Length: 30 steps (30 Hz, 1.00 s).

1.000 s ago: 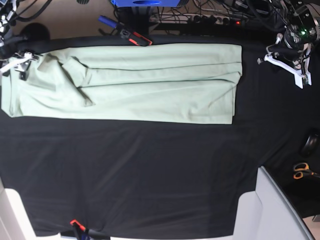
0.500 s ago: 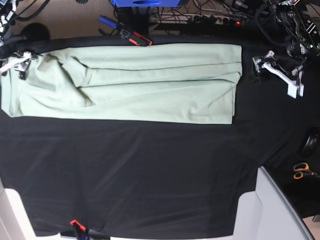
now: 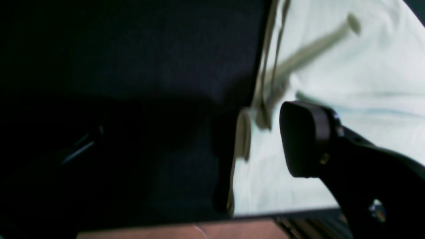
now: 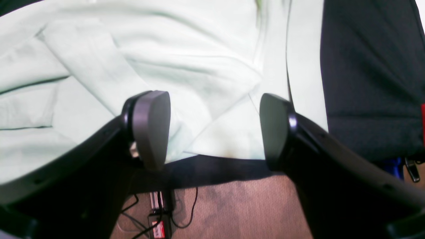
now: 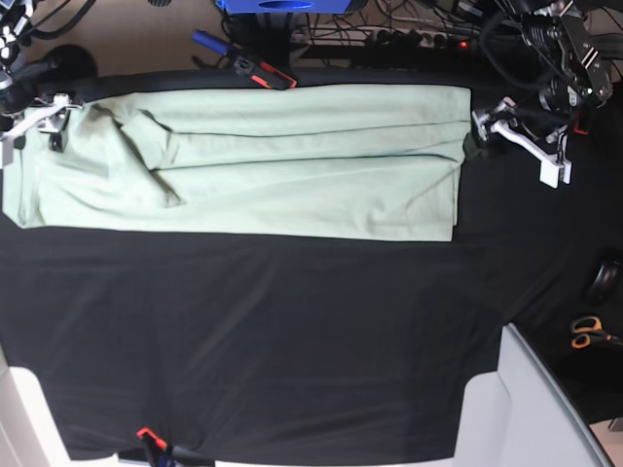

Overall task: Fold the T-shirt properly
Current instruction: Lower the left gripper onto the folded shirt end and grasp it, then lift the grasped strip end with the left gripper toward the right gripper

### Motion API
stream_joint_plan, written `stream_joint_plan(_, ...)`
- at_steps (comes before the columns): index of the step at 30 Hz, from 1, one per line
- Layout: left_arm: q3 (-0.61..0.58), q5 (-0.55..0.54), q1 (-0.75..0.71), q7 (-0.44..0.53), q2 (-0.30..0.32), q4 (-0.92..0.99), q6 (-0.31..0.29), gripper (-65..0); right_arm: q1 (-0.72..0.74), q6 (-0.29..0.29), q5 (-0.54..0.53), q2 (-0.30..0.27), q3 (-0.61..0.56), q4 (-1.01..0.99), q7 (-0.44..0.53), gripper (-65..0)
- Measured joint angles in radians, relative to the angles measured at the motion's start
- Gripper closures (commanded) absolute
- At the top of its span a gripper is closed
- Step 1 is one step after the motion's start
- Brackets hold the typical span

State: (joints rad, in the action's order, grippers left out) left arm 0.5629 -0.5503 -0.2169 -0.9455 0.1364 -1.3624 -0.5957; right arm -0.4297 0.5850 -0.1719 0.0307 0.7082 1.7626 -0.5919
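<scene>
The pale mint-green T-shirt (image 5: 292, 165) lies flat as a long folded band across the back of the black table cloth (image 5: 292, 331). At its right end my left gripper (image 5: 514, 144) stands open, one finger close to the shirt's upper right corner. In the left wrist view one pad (image 3: 305, 139) hangs over the shirt's edge (image 3: 348, 83), and the other finger is lost in the dark. My right gripper (image 5: 39, 119) hovers open at the shirt's upper left end. Its two pads (image 4: 152, 129) straddle creased shirt fabric (image 4: 199, 66) with nothing between them.
A red-and-black clamp (image 5: 263, 73) and a blue tool (image 5: 209, 41) lie behind the shirt's far edge. Orange-handled scissors (image 5: 587, 333) and a dark rounded object (image 5: 604, 280) sit at the right. A pale panel (image 5: 531, 409) fills the front right corner. Cables run along the back.
My left gripper has swung in leftward to the shirt's right end and opened wide. My right gripper has shifted slightly rightward at the left end. The shirt has not moved.
</scene>
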Motion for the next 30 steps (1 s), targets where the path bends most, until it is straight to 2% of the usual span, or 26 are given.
stream_joint_plan(5, -0.051, -0.009, 0.037, 0.043, 0.019, 0.081, -0.004, -63.5, 0.0, 0.001, 0.0, 0.0, 0.0, -0.008, 0.0, -39.8)
stream_joint_plan(10, -0.146, -0.01, 0.027, 0.157, 0.014, 0.091, 0.008, -63.3, 0.0, 0.0, -0.001, 0.0, 0.0, -0.039, 0.004, -39.6)
stream_joint_plan(14, -0.206, -0.032, 0.014, 0.164, 0.008, 0.076, 0.007, -63.3, 0.0, 0.0, 0.003, 0.0, 0.0, -0.042, 0.001, -39.6)
stream_joint_plan(20, -0.211, -0.038, -0.07, 0.15, -0.031, -0.01, -0.008, -63.3, 0.002, 0.001, 0.003, 0.0, 0.0, -0.042, 0.001, -39.6)
stream_joint_plan(30, -0.209, -0.035, -0.065, 0.142, -0.039, -0.011, -0.008, -63.2, 0.002, 0.001, 0.003, 0.0, 0.0, -0.042, 0.0, -39.6)
